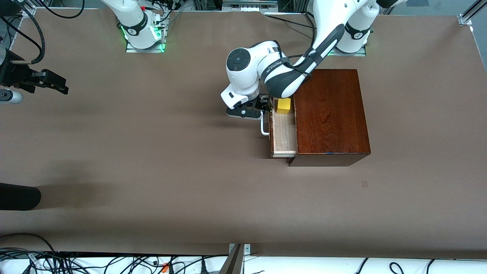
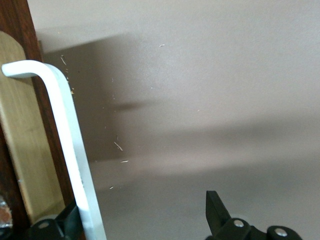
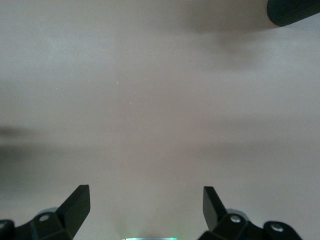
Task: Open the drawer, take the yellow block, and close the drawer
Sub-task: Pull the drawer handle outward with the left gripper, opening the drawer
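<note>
The dark reddish-brown wooden box [image 1: 331, 114] stands toward the left arm's end of the table. Its drawer [image 1: 283, 133] is slid partly out toward the right arm's end, showing a pale wood floor. The yellow block [image 1: 284, 105] sits in the drawer at its end farther from the front camera. My left gripper [image 1: 262, 104] is open at the white handle [image 1: 263, 127]. In the left wrist view the handle [image 2: 65, 140] runs just inside one finger [image 2: 60, 225] of the left gripper [image 2: 145, 210]. My right gripper [image 1: 57, 85] waits open over bare table [image 3: 145, 192].
A dark rounded object [image 1: 19, 196] juts over the table at the right arm's end, nearer to the front camera; it also shows in the right wrist view [image 3: 295, 12]. Cables lie along the table's near edge. Brown tabletop [image 1: 152, 152] spreads between the box and the right gripper.
</note>
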